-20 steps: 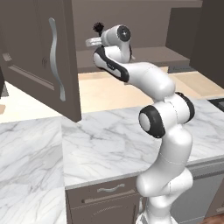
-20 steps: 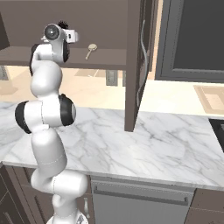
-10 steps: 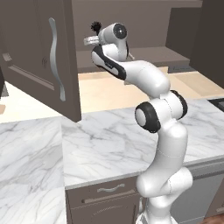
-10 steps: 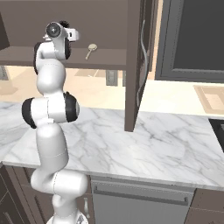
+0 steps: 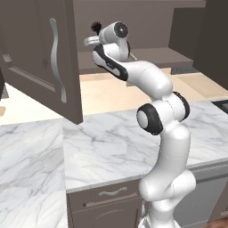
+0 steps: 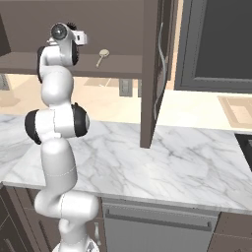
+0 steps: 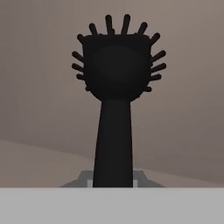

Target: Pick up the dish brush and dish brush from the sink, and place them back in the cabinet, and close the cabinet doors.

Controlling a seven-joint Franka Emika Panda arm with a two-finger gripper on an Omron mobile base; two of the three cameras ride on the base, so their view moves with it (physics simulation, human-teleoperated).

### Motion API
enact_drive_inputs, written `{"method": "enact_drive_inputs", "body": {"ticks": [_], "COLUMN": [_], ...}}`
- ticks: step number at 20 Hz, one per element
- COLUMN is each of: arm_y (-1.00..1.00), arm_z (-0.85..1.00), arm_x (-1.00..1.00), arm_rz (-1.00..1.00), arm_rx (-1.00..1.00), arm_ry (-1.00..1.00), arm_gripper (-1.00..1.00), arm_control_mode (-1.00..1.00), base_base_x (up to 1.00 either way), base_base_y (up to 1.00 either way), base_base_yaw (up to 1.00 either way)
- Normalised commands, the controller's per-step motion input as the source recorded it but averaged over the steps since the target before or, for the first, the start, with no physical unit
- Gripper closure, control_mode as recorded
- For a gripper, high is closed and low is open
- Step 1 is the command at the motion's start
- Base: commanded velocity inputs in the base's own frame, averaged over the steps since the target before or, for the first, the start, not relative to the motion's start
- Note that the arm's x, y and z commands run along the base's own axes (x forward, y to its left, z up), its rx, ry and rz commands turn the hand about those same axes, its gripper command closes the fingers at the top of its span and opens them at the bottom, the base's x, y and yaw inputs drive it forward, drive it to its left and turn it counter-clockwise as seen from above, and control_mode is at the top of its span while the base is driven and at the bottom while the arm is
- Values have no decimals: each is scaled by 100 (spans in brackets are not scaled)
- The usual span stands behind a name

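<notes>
black dish brush (image 7: 114, 83), white-veined marble counter (image 5: 111, 147)

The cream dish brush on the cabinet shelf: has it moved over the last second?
No. In the right base view the cream dish brush lies in the same spot on the cabinet shelf, left of the open door.

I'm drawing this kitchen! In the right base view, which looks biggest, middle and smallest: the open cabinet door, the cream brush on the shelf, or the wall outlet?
1. Cabinet door, biggest by far.
2. Wall outlet.
3. Cream brush, about like the outlet but thinner, so those two are close.
</notes>
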Motion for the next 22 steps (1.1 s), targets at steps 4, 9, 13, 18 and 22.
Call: {"method": "enact_drive_inputs", "body": {"ticks": [4,9,13,18,22], "arm_y": [9,9,4,0,0], "arm_z": [-33,-40,-20,-1,0], "arm_x": [-8,-4,0,0,0], "arm_rz": [2,1,0,0,0], "arm_rx": [0,0,0,0,0], "arm_ry": [0,0,0,0,0], "arm_gripper": [100,100,100,100,100], "arm_control_mode": [-100,-100,-100,-100,-100], "base_base_x": [0,0,0,0,0], "base_base_y": [0,0,0,0,0], "base_base_yaw": [0,0,0,0,0]}}
